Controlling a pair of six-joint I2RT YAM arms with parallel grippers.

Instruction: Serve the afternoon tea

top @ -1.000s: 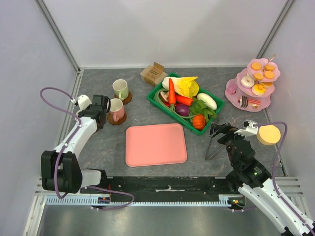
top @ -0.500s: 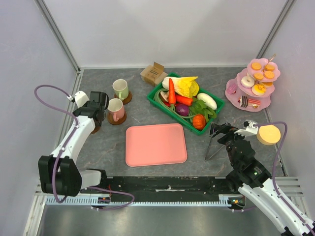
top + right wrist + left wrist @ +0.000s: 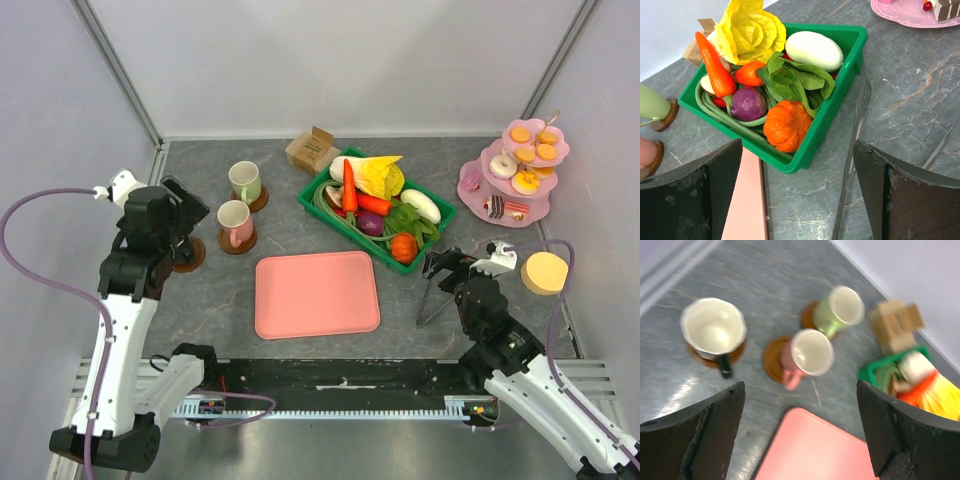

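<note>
Three mugs stand on brown coasters at the left. In the left wrist view they are the black mug [image 3: 713, 330], the pink mug [image 3: 811, 353] and the pale-green mug [image 3: 841, 310]. My left gripper [image 3: 180, 225] hangs open high above the black mug's coaster [image 3: 188, 257], with nothing between its fingers [image 3: 715, 430]. From above, the arm hides the black mug. The pink tiered stand [image 3: 480, 188] with donuts, biscuits and cake slices is at the back right. My right gripper [image 3: 445, 268] stands open and empty near the green basket's corner.
A pink tray [image 3: 317, 293] lies in the middle near the front. The green basket [image 3: 446, 211] of toy vegetables sits behind it, with a small cardboard box [image 3: 312, 150] further back. Metal tongs [image 3: 432, 297] lie on the table beside my right gripper.
My left gripper has opened and risen up, away from the black mug, which stays on its coaster. The right arm has barely shifted.
</note>
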